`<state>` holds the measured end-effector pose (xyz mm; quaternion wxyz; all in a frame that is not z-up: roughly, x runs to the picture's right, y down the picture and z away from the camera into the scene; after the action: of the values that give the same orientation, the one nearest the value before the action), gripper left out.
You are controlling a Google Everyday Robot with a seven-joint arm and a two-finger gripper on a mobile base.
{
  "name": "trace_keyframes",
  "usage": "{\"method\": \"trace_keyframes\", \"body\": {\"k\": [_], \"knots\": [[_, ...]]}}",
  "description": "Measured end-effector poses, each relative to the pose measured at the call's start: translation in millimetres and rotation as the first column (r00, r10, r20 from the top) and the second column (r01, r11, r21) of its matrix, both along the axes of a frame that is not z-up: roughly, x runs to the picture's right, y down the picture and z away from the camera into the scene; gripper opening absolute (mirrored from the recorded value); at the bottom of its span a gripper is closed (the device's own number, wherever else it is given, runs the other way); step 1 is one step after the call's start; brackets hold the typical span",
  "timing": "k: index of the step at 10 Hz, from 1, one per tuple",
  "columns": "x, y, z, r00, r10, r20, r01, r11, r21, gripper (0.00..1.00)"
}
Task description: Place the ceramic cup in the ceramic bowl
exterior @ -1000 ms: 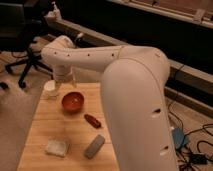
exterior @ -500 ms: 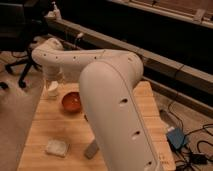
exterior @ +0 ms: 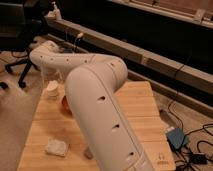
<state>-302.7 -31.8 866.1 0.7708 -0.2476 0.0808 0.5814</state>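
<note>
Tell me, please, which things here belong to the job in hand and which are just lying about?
Job in hand:
- small white ceramic cup
- glossy red-orange ceramic bowl, partly hidden, beside the cup
- end effector, just above the cup

Lying about:
- whitish crumpled object
- grey object, mostly hidden
- blue box on the floor

Room dim, background near black; light from above falls warm on the wooden table (exterior: pixel 140 102) and my white arm (exterior: pixel 95 95); my gripper (exterior: pixel 53 79) (over the table's far-left corner) shows pale.

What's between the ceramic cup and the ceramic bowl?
Camera view: only a bare strip of wooden table; the arm hides most of the bowl. The gripper is just above the cup.
</note>
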Motion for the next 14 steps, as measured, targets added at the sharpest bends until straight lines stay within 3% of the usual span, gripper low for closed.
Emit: {"method": "trace_keyframes", "body": {"k": [4, 12, 14], "knots": [[-1, -5, 24.4, 0.998, 0.022, -0.059, -0.022, 0.9998, 0.002, 0.65], [6, 9, 62.6, 0.996, 0.048, -0.079, -0.050, 0.9986, -0.016, 0.65], [9, 18, 70.3, 0.996, 0.041, -0.078, -0.044, 0.9983, -0.038, 0.55]]}}
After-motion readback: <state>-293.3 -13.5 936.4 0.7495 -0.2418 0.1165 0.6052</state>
